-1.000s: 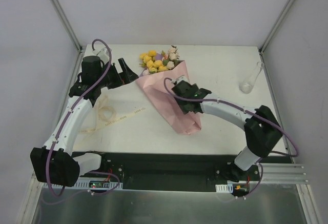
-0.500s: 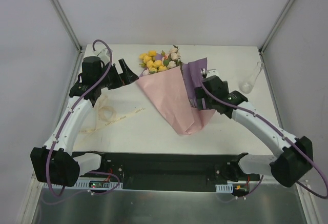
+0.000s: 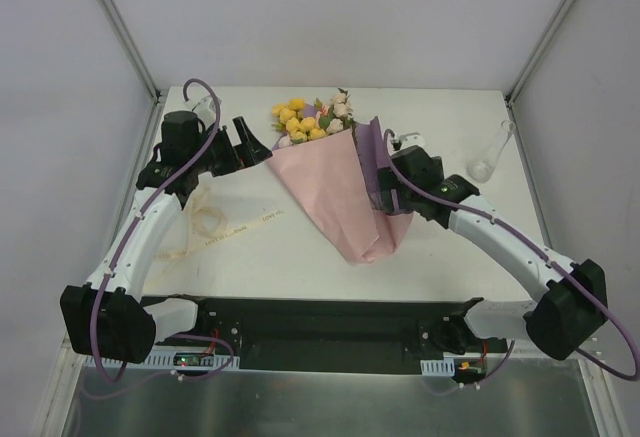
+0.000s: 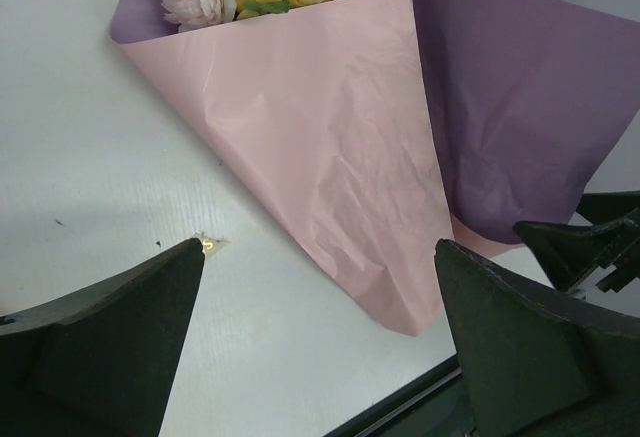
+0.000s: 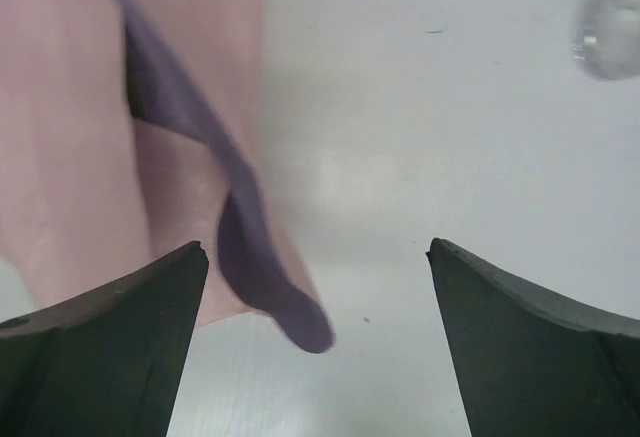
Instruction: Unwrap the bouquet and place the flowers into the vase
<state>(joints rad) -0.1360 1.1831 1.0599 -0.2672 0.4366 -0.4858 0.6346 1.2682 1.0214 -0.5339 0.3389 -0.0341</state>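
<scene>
The bouquet (image 3: 330,192) lies in mid-table, a pink paper cone with its tip toward me. Yellow, pink and cream flowers (image 3: 305,119) stick out at the far end. A purple paper flap (image 3: 375,162) stands folded out along the cone's right side. My right gripper (image 3: 388,189) hovers open beside that flap; the right wrist view shows the flap's edge (image 5: 250,267) hanging loose between its fingers, held by nothing. My left gripper (image 3: 252,140) stands open just left of the blooms, its finger tips just reaching over the pink paper's edge. The clear glass vase (image 3: 490,157) stands at the far right.
A cream ribbon (image 3: 210,222) lies loose in curls on the table left of the cone. Grey walls and metal posts close in the table's left, right and far sides. The black base rail (image 3: 320,322) runs along the near edge.
My right gripper has opened and swung right off the middle of the pink cone. The purple flap now stands unfolded on the cone's right side. The left arm has not moved.
</scene>
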